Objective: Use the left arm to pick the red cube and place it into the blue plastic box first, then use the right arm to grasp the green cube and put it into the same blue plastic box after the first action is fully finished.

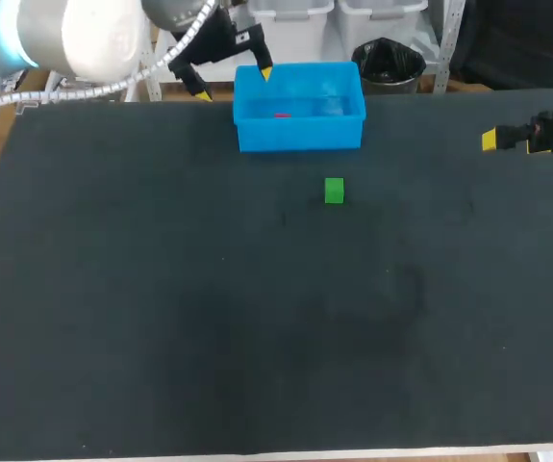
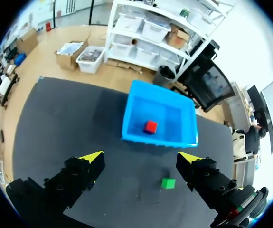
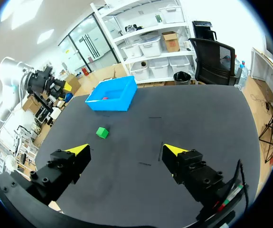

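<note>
Blue plastic box [image 1: 300, 135] stands at the far edge of the dark table mat [image 1: 161, 318], and the red cube [image 2: 150, 126] lies inside it, on the box floor toward the near left part and close to the near wall. From where I stand, the left gripper [image 1: 235, 84] hangs up by the box's far left corner, with one yellow tip over the rear rim and the other out past the box on its left side. Its fingers are spread wide and nothing is between them. Seen along those fingers, the box sits straight ahead, framed by the two yellow tips. The left arm [image 1: 74, 38] comes in from beyond the box's left side. The green cube [image 1: 334, 191] rests on the mat on the near side of the box, a little right of the box's middle, near it but not touching. In the left wrist view it lies close to one finger, on the mat below. The right gripper [image 3: 126, 150] is well apart from the box, off to its right by the table's right edge. Its fingers also stand wide apart with only bare mat between them, and both the green cube and the box lie well ahead of it.
</note>
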`<state>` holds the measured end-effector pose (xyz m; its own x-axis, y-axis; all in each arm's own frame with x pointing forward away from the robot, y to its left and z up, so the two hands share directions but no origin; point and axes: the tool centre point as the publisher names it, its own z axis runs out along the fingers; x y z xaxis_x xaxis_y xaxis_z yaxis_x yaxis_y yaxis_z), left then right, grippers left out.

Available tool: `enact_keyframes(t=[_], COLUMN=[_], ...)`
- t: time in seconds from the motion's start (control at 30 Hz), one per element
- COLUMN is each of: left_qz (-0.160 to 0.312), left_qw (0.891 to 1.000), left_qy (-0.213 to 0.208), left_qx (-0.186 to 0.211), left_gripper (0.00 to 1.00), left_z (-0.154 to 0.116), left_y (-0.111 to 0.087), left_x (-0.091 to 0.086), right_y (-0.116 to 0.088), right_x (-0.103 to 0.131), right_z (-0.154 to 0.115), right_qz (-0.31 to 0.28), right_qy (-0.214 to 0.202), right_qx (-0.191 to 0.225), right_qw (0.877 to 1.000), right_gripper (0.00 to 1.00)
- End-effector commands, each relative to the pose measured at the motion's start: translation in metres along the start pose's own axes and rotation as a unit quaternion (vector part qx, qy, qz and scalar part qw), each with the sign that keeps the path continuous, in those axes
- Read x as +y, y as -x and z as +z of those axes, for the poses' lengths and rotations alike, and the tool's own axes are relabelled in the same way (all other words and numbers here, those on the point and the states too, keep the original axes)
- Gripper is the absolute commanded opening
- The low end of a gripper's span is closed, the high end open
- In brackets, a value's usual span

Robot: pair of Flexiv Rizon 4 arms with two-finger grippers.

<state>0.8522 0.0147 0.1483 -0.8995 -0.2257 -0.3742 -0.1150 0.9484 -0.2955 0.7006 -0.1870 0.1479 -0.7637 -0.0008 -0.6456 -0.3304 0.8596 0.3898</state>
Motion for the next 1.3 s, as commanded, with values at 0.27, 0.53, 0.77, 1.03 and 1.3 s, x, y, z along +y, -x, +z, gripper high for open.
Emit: enact_keyframes(t=[0.27, 0.53, 0.77, 1.03, 1.3], left_qz=[0.000, 0.000, 0.061, 0.126, 0.218], left_qw=[0.999, 0.999, 0.996, 0.987, 0.962], left_qy=[-0.007, -0.007, -0.018, -0.059, -0.138], left_qx=[-0.043, -0.043, -0.065, -0.081, -0.091], left_gripper=[1.00, 1.00, 1.00, 1.00, 1.00], left_z=[-0.002, -0.002, -0.007, -0.010, -0.011], left_y=[-0.008, -0.008, -0.011, -0.011, -0.010], left_x=[0.004, 0.004, 0.010, 0.020, 0.037], right_y=[0.000, 0.000, 0.000, 0.000, 0.000], right_x=[0.002, 0.002, 0.002, 0.002, 0.002], right_z=[-0.001, -0.001, -0.001, -0.001, -0.001], right_qz=[0.001, 0.001, 0.001, 0.001, 0.001], right_qy=[-0.004, -0.004, -0.004, -0.004, -0.004], right_qx=[0.001, 0.001, 0.001, 0.001, 0.001], right_qw=[1.000, 1.000, 1.000, 1.000, 1.000], right_gripper=[1.00, 1.00, 1.00, 1.00, 1.00])
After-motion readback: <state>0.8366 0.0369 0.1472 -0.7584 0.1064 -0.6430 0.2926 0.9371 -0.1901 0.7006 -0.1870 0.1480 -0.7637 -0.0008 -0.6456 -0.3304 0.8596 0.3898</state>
